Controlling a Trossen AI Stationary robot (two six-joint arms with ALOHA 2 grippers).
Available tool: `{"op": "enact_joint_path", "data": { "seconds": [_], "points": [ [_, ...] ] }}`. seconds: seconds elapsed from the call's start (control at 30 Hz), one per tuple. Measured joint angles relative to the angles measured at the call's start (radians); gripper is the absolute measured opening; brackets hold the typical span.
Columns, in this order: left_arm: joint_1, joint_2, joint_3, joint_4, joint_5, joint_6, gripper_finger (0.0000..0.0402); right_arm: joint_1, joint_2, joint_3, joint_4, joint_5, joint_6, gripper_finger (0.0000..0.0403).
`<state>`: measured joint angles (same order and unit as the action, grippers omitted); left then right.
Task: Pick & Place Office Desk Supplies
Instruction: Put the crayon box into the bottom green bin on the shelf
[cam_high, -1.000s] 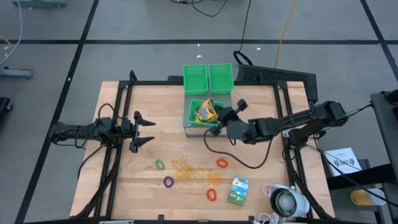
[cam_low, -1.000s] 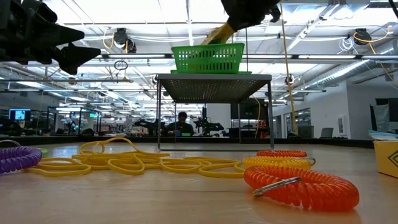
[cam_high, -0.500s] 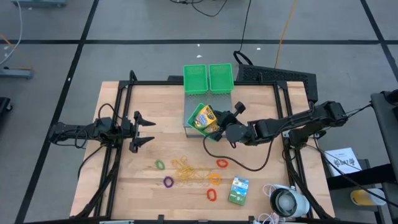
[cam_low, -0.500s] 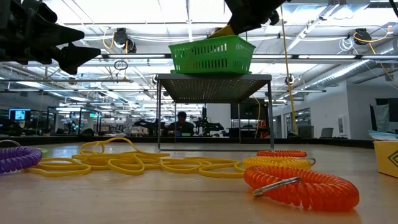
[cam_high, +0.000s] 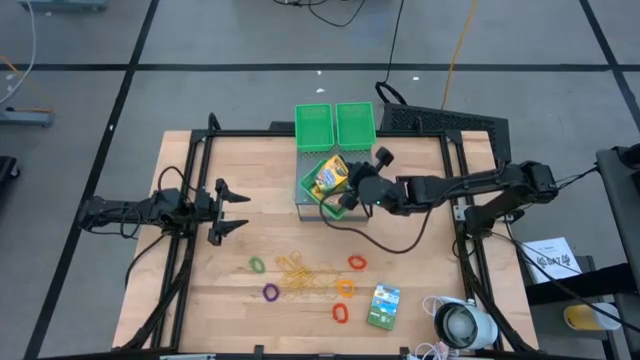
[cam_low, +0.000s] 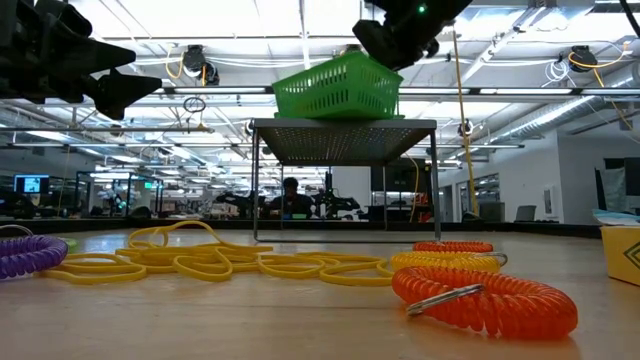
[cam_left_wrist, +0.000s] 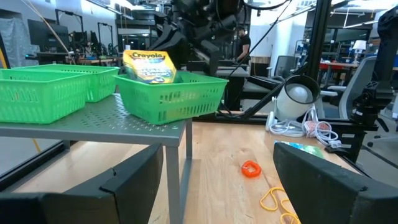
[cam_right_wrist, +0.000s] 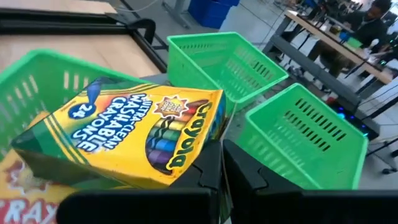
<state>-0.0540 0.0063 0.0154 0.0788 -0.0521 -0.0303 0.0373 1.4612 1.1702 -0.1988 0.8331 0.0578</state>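
Note:
On the grey rack (cam_high: 300, 200) at the far middle, the front green bin (cam_high: 318, 190) sits tilted, its rim higher on the right (cam_low: 370, 60). A yellow-green crayon box (cam_high: 332, 175) leans out of it. My right gripper (cam_high: 356, 192) is shut at the box's right corner. My left gripper (cam_high: 238, 208) waits open and level over the table's left side. Loose on the wood lie tan rubber bands (cam_high: 300, 272), green (cam_high: 257, 265), purple (cam_high: 270, 292), orange (cam_high: 345, 288) and red (cam_high: 357, 262) rings, and a green-white packet (cam_high: 384, 306). My right gripper comes at the crayon box from the table's right, slanting slightly down. Its shut fingers (cam_right_wrist: 208, 165) meet the box at one corner (cam_right_wrist: 202, 134); the fingers hide the contact itself. The box leans tilted, its lower end inside the tipped bin.
Two more green bins (cam_high: 313, 125) (cam_high: 355, 122) stand behind the front one on the rack. A second yellow-orange pack (cam_right_wrist: 18, 186) lies under the crayon box. A white round device (cam_high: 462, 325) with cables sits at the near right corner. Black frame rails (cam_high: 190, 250) run along both sides.
My right gripper has moved toward the table's far side and rolled a little, staying shut. The crayon box has sunk from sticking up out of the bin to lying lower in it. The front bin has turned on the rack and tipped from level.

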Motion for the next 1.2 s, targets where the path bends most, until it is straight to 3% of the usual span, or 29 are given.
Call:
{"op": "enact_joint_path", "data": {
  "seconds": [0.27,0.63,1.03,1.2],
  "points": [
    [0.0,0.0,0.0,0.0,0.0,0.0,0.031,-0.009,-0.002,0.001,0.001,0.0,-0.051,0.0],
    [0.0,0.0,0.0,0.0,0.0,0.0,0.031,-0.044,0.0,0.001,-0.002,-0.001,-0.267,0.0],
    [0.0,0.0,0.0,0.0,0.0,0.0,0.031,-0.023,-0.054,0.0,0.008,-0.003,-0.26,0.0007],
    [0.0,0.0,0.0,0.0,0.0,0.0,0.031,0.005,-0.072,0.0,0.005,-0.147,-0.242,0.0056]
  ]
}}
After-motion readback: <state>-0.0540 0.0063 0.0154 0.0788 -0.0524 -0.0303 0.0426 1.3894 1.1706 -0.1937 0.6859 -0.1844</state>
